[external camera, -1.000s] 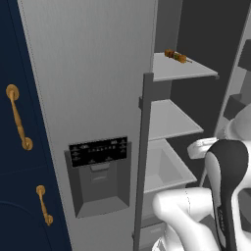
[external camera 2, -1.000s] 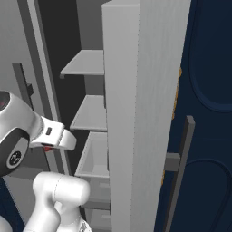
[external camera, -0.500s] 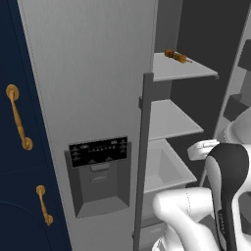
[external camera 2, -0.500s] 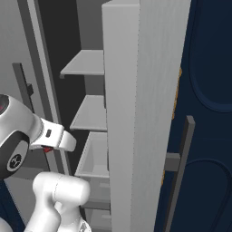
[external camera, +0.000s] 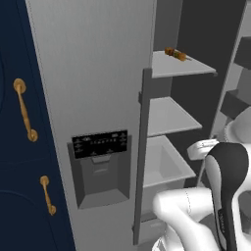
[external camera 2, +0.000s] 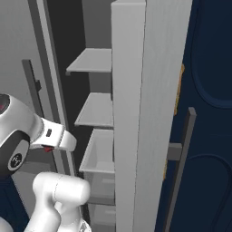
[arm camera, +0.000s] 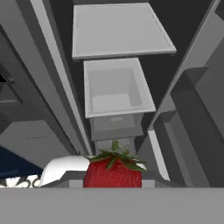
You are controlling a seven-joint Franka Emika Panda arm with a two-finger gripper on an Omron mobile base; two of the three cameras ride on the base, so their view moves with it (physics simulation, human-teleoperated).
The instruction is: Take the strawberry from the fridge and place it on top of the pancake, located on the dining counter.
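Clenching the strawberry (arm camera: 113, 171) in the pincer (arm camera: 113, 181), right at its tips, with the fridge (arm camera: 114, 94) drawer and shelves ahead, probably for carrying fruit out toward the pancake.

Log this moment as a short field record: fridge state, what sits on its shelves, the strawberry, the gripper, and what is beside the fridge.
fridge: one door open, the door with the dark dispenser panel closed
top shelf: brown-orange skewer-like food near its back
middle shelf: bare
drawer: open-topped, looks empty
strawberry: red with green leaves, close in front of the hand camera, outside the shelves
gripper: shut on the strawberry
left of fridge: navy cabinet with gold handles
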